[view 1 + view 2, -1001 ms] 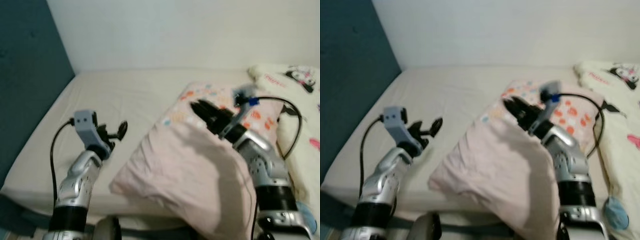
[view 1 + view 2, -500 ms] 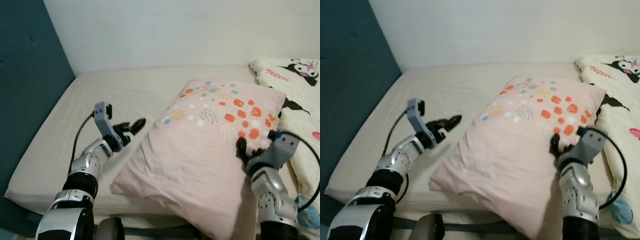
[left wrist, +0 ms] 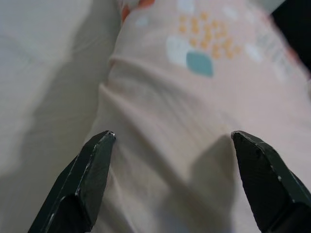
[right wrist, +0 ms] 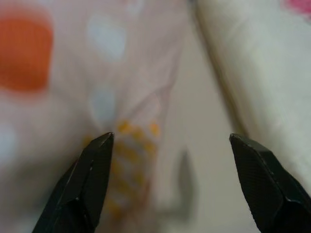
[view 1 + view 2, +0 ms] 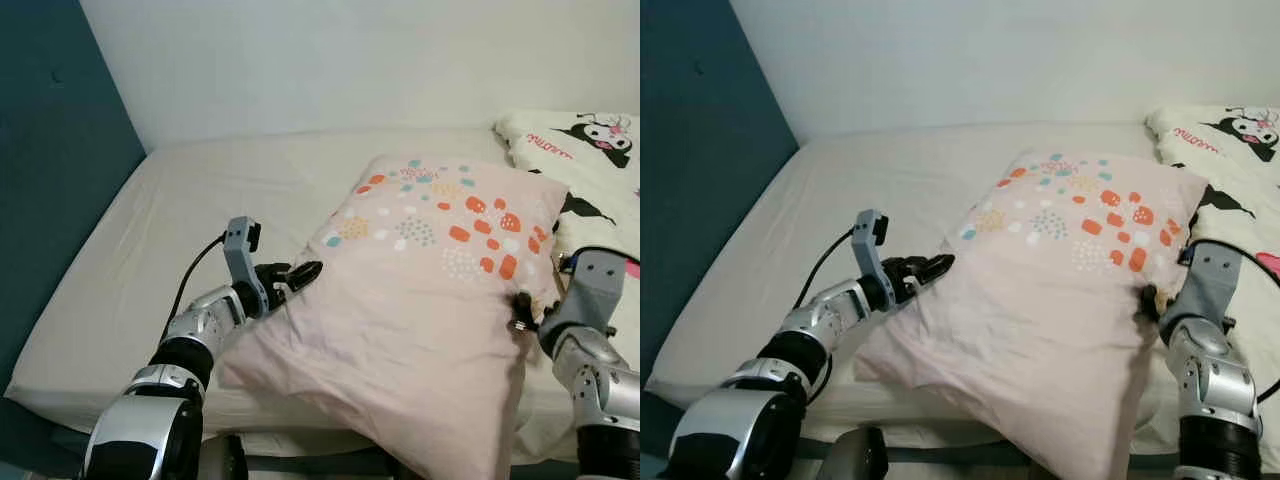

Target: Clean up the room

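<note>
On a bed (image 5: 200,190), a pink pillow (image 5: 420,300) flanked by two grippers, one at each side edge.

Lay across the cream mattress, slanting from near the front edge up toward the white wall (image 5: 350,60), with orange, teal and white spots on its far half. At the pillow's left edge, left gripper (image 5: 298,276) reached in from the left side, black fingers (image 3: 92,174) spread wide apart with pink fabric lying between them, tips close to or touching the cloth. At the pillow's right edge, right gripper (image 5: 1150,300) pressed up against the fabric, fingers (image 4: 90,182) likewise wide apart, pillow edge between them and a cream blanket (image 5: 590,160) just beyond. Blanket, printed with a black-and-white cartoon figure, lay at the bed's right. Dark teal headboard (image 5: 50,200) stood at the left.
</note>
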Robot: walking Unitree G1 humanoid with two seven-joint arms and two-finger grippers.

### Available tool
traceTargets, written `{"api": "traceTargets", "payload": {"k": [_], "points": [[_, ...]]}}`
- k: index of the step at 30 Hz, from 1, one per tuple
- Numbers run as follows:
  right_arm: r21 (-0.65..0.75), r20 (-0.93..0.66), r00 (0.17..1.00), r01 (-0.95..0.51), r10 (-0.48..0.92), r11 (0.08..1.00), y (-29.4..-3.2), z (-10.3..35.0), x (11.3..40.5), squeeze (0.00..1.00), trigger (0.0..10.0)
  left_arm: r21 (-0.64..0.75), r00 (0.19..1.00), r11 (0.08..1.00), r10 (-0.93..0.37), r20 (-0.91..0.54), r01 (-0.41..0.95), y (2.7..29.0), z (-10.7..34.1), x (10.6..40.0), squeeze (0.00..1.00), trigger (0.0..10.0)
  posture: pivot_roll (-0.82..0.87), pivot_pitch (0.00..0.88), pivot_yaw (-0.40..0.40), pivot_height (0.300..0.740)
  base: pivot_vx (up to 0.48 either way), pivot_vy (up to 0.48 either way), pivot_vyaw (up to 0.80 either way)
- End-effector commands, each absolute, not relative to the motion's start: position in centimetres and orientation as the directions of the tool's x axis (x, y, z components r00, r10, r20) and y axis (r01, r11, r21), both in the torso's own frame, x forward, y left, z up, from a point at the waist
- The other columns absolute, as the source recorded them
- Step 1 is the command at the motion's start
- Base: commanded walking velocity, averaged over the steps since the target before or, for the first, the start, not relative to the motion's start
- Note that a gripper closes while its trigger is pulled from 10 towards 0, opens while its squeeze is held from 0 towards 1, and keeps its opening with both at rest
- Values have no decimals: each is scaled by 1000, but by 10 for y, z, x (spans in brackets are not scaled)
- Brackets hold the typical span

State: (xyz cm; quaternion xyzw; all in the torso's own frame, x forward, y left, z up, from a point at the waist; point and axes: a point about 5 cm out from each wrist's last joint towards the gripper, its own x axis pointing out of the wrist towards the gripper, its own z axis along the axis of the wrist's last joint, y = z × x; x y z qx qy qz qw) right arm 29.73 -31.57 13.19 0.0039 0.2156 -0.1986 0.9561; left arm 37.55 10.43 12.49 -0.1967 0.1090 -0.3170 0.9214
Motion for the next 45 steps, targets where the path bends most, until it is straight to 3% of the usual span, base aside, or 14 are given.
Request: {"api": "traceTargets", "payload": {"k": [1, 6, 16, 21, 25, 26, 37, 38, 42, 45], "points": [[-109, -465, 811, 345, -355, 932, -320, 122, 295, 0, 10000, -398, 781, 759, -608, -146, 516, 102, 112, 372, 0, 10000, -12, 151, 24, 572, 0, 0, 0], [-124, -447, 815, 351, -368, 928, -326, 127, 297, 0, 10000, -342, 812, 825, -538, -226, 451, 105, 97, 368, 0, 10000, -11, 147, 23, 572, 0, 0, 0], [-26, -447, 851, 296, -276, 955, -313, 120, 312, 0, 10000, -450, 679, 693, -699, -227, 563, 86, 80, 350, 0, 10000, -3, 143, 24, 572, 0, 0, 0], [81, -477, 853, 280, -209, 957, -301, 114, 315, 0, 10000, -504, 734, 736, -629, -258, 453, 88, 78, 353, 0, 10000, 2, 144, 20, 572, 0, 0, 0], [72, -480, 854, 267, -201, 961, -299, 112, 316, 0, 10000, -533, 760, 752, -588, -276, 388, 91, 78, 356, 0, 10000, -1, 147, 23, 572, 0, 0, 0], [72, -480, 854, 264, -198, 962, -298, 112, 315, 0, 10000, -552, 772, 753, -571, -278, 358, 92, 80, 357, 1000, 10000, -1, 147, 23, 572, 0, 0, 0], [81, -507, 848, 228, -157, 970, -292, 103, 306, 0, 10000, -662, 833, 712, -497, -242, 233, 105, 95, 370, 1000, 10000, -23, 164, 49, 572, 0, 0, 0], [83, -512, 845, 227, -154, 970, -292, 101, 305, 0, 10000, -635, 846, 739, -471, -250, 224, 110, 94, 371, 39, 10000, -24, 164, 52, 572, 0, 0, 0], [83, -513, 845, 223, -150, 971, -291, 101, 304, 0, 10000, -610, 846, 753, -473, -246, 244, 111, 93, 370, 0, 10000, -24, 164, 52, 572, 0, 0, 0], [84, -513, 845, 221, -148, 972, -291, 100, 304, 0, 10000, -568, 802, 750, -546, -243, 339, 103, 88, 364, 0, 10000, -23, 165, 55, 572, 0, 0, 0]]}}
